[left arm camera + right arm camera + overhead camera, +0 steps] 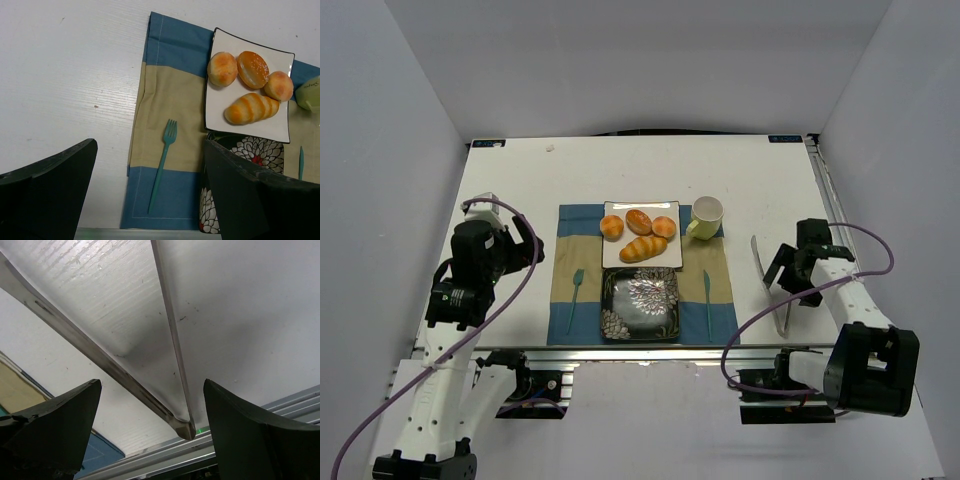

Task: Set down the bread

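The bread (639, 220), a small oval roll with a darker brown top, lies at the back middle of a white square plate (665, 259). It also shows in the left wrist view (252, 69). Two rounder buns flank it and a long ridged loaf (643, 248) lies in front of it. My left gripper (525, 245) is open and empty, left of the placemat, with a teal fork (162, 165) between its fingers in the left wrist view (150, 147). My right gripper (786, 270) is open and empty, low over metal tongs (170, 330) on the table's right side.
A dark floral plate (640, 305) sits in front of the white plate on the blue and tan placemat (578, 255). A pale yellow cup (705, 217) stands at the mat's back right. A teal utensil (708, 300) lies right of the floral plate. The tongs (770, 285) lie near the front edge.
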Robot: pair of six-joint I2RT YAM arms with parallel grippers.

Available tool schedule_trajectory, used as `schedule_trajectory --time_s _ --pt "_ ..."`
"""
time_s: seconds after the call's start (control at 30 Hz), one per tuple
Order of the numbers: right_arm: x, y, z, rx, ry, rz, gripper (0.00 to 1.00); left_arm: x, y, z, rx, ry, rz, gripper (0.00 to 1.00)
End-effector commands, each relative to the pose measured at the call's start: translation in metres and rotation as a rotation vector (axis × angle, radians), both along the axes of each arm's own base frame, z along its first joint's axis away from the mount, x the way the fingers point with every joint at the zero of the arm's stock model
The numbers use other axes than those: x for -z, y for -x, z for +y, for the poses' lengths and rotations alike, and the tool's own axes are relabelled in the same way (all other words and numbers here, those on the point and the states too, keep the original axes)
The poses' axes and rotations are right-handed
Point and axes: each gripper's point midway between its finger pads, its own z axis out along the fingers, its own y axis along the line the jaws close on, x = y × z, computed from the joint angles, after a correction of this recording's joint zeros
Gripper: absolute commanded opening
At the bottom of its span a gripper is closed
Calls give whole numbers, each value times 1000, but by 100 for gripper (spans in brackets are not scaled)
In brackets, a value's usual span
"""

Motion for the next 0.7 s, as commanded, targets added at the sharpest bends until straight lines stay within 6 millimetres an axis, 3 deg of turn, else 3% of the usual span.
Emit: schedule_trajectory --time_s 0.0,0.23,0.67 --pt "-4 -12 -3 26 -5 -57 90 -4 0 -2 14 3 -19 98" --pt "2 -14 -11 55 12 -40 89 -7 1 -2 16 3 -23 98" --pt "11 -25 8 -60 -85 -38 90 -1 2 -3 16 9 -15 98"
